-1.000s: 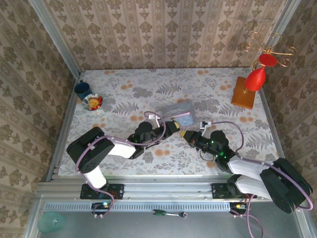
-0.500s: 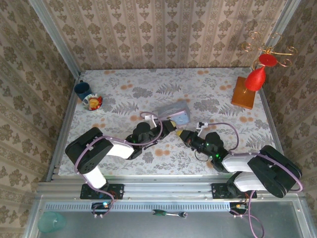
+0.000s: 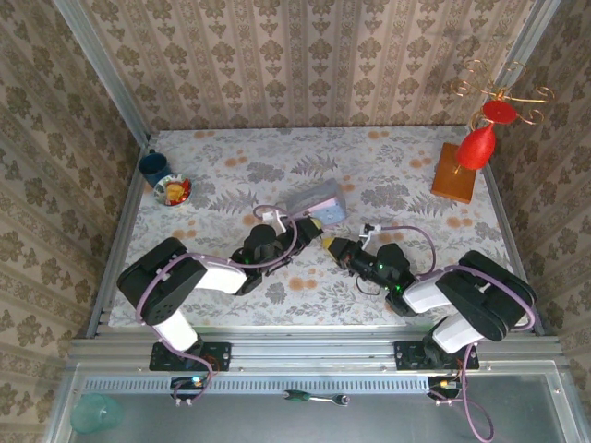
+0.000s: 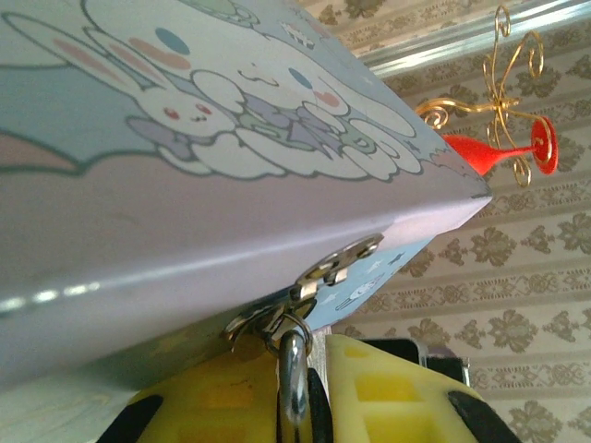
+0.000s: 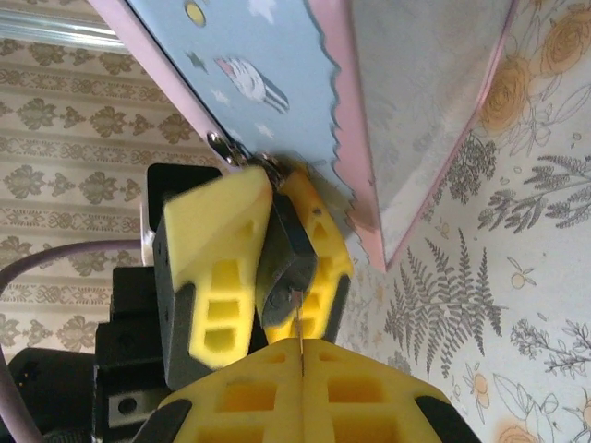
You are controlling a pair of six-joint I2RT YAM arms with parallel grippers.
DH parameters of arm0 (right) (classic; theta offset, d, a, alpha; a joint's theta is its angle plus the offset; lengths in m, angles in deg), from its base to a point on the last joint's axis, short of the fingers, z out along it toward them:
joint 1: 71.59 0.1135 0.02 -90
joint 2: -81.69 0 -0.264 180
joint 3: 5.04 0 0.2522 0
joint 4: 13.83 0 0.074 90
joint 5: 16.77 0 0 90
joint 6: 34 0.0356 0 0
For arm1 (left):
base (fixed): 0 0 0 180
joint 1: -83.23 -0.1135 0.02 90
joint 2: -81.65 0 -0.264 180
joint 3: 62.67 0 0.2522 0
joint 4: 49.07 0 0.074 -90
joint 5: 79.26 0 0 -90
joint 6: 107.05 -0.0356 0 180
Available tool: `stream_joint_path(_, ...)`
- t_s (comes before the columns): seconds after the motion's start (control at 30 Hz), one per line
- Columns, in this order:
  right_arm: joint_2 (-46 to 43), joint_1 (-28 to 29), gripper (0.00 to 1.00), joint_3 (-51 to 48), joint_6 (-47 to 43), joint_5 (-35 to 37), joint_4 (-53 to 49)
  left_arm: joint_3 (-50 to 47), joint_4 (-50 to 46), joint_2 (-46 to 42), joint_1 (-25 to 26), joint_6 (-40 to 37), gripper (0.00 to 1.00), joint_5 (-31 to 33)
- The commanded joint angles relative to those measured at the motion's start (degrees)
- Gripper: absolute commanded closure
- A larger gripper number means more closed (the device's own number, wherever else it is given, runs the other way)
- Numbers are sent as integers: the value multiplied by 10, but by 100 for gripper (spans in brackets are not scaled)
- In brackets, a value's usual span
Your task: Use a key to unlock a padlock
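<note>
The pastel tin box [image 3: 314, 197] lies mid-table, and the tiny padlock [image 5: 284, 258] hangs from its metal hasp [image 4: 337, 268]. My left gripper [image 3: 312, 227] is shut on the padlock. In the left wrist view the shackle [image 4: 292, 360] stands between the yellow fingers [image 4: 388, 388] of the left gripper [image 4: 312, 388]. My right gripper [image 5: 302, 358] is shut on a thin key [image 5: 300, 328]. The key's tip touches the keyhole end of the dark padlock body. From above, the right gripper [image 3: 332, 245] points up-left at the left one, nearly touching it.
A blue cup [image 3: 153, 166] and a small dish [image 3: 173, 191] sit at the table's far left. A wooden base [image 3: 453, 173] with a red ornament [image 3: 477, 148] on a gold wire stand occupies the far right corner. Patterned walls enclose the table.
Both grippers and the tin box have shifted a little left and away from the bases. The right gripper has kept about the same gap to the left one.
</note>
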Motion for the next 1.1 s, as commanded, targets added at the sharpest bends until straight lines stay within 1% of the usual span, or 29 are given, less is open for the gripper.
stream_joint_path(0.0,14,-2,100,-5,-2,-15,-4,19,110,-57,-13,0,100,28)
stream_joint_path(0.23,-5,-17,100,2,-15,-28,0,12,108,-77,-19,2,100,21)
stream_joint_path(0.5,-88,-21,100,13,-57,-51,-18,-1,106,-72,-26,14,100,3)
stream_joint_path(0.6,-88,-22,100,21,-56,-64,-5,2,105,-67,-23,19,100,-14)
stream_joint_path(0.73,-92,-22,100,33,-57,-73,-6,15,101,-54,-16,26,100,-54)
stream_joint_path(0.93,-95,-24,100,32,-62,-76,-11,7,106,-43,-2,40,100,-65)
stream_joint_path(1.07,-92,-34,100,18,-61,-83,-18,8,102,-50,-8,43,100,-77)
